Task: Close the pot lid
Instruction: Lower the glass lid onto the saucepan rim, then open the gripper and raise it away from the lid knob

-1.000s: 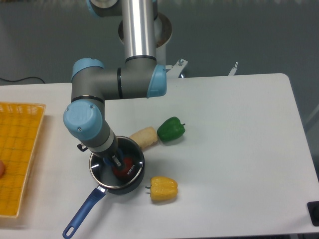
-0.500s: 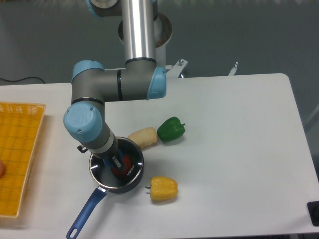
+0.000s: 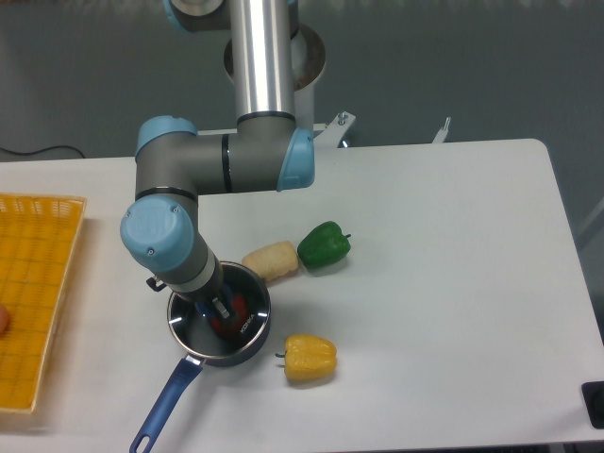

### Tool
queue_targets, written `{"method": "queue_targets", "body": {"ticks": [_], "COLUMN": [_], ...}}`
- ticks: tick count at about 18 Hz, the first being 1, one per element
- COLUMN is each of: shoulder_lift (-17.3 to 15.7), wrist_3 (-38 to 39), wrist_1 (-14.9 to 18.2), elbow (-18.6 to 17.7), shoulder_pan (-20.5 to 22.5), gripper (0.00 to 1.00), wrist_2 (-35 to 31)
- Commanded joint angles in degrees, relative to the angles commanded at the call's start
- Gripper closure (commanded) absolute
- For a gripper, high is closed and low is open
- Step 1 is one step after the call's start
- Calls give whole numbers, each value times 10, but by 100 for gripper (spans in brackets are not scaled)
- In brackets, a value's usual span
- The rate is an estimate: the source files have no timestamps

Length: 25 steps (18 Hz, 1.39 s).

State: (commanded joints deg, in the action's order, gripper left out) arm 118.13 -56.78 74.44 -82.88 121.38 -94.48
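The yellow pepper, the bread roll and the green pepper crowd the pot on its right, with bare table beyond them.

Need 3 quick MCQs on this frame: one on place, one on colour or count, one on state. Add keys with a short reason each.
1. Where is the yellow pepper?
A. in the tray
B. on the table right of the pot
C. inside the pot

2. What colour is the pot handle?
A. blue
B. red
C. white

3. Where is the gripper?
A. high above the tray
B. resting on the green pepper
C. down over the pot

Answers:
1 B, it lies on the table beside the pot.
2 A, the long handle is blue.
3 C, the arm's end is over the pot's opening; whether its fingers are shut cannot be told.
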Motion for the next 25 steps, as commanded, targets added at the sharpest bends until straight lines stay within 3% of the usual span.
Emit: {"method": "queue_targets", "body": {"ticks": [8, 13, 17, 25], "shoulder_lift": [-24, -71, -96, -124], "wrist_3": [0, -4, -17, -205], "wrist_1": [-1, 2, 1, 4], "elbow": [-7, -35, -46, -45], "shoulder_pan": [-4, 3, 36, 143], "gripper": [0, 0, 0, 0], "wrist_2": [0, 2, 5, 6]}}
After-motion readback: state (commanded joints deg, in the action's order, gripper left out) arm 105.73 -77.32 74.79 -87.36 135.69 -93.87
